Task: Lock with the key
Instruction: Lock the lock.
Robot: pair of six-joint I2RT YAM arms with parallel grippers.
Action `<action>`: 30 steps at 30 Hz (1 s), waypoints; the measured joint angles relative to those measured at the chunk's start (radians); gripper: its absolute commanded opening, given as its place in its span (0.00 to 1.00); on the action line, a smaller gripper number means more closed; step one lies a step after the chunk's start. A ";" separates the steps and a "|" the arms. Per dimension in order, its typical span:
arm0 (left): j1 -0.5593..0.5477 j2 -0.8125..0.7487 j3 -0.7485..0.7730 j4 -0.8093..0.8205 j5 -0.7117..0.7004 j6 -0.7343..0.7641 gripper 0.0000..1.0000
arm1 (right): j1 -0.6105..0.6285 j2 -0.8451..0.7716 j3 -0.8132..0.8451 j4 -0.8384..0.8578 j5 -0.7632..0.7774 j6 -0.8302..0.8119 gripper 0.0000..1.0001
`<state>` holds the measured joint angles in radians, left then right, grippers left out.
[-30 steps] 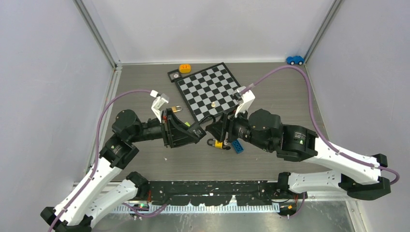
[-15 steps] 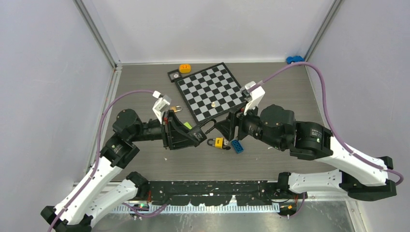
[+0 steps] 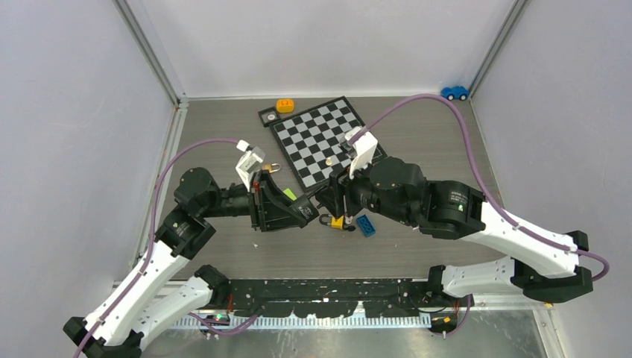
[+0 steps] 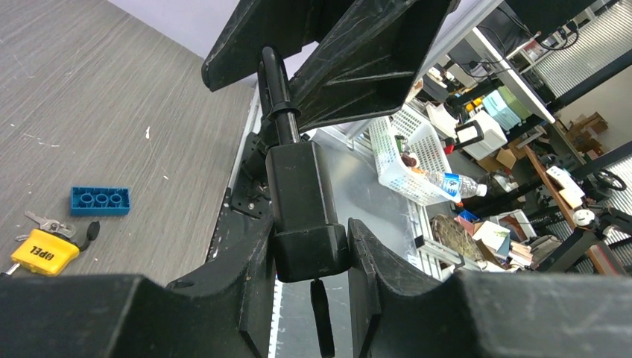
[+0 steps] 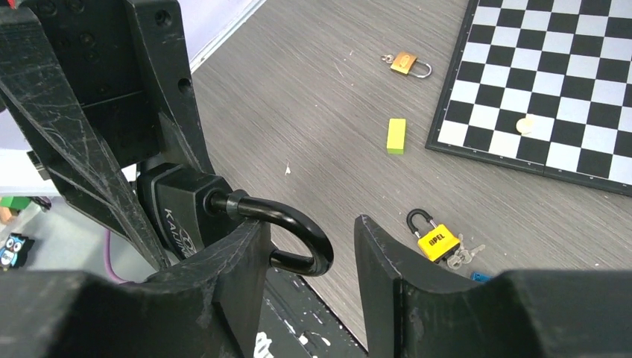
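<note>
A small brass padlock [image 5: 406, 63] lies far left on the grey wood-grain worktop [image 5: 313, 97], and a yellow-green rectangular block [image 5: 396, 136] lies nearer the arms. The left tool [image 3: 304, 210] is closed on the body of a black metal padlock [image 4: 305, 201] and holds it in the air with its fingers pressed to both sides. The padlock's curved black shackle [image 5: 294, 224] points toward the right arm. The right tool [image 5: 311, 227] is open around that shackle: the loop sits against one finger, with a clear gap to the other.

Below them on the worktop rests a yellow padlock with a black shackle [image 5: 436, 242]. The small bunch of thin silvery metal keys [image 5: 462, 253] lies just beside its body, touched by neither tool. A blue plastic toy brick [image 4: 100, 201] sits near the keys. Farther back lies a black-and-white checkered board [image 5: 566, 74].
</note>
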<state>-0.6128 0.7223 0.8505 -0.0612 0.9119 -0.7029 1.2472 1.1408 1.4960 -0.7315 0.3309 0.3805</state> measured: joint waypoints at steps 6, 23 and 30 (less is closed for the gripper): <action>0.000 0.000 0.000 0.002 0.006 0.000 0.00 | 0.000 0.006 0.000 -0.001 -0.005 -0.013 0.46; 0.006 -0.013 0.000 0.049 -0.060 -0.017 0.67 | 0.008 -0.102 -0.133 0.194 -0.017 0.044 0.00; 0.006 -0.036 -0.012 0.166 -0.132 -0.077 0.70 | 0.006 -0.165 -0.253 0.337 0.000 0.114 0.00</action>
<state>-0.6067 0.6865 0.8387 0.1051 0.7799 -0.7803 1.2537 0.9756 1.2427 -0.3943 0.3313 0.4942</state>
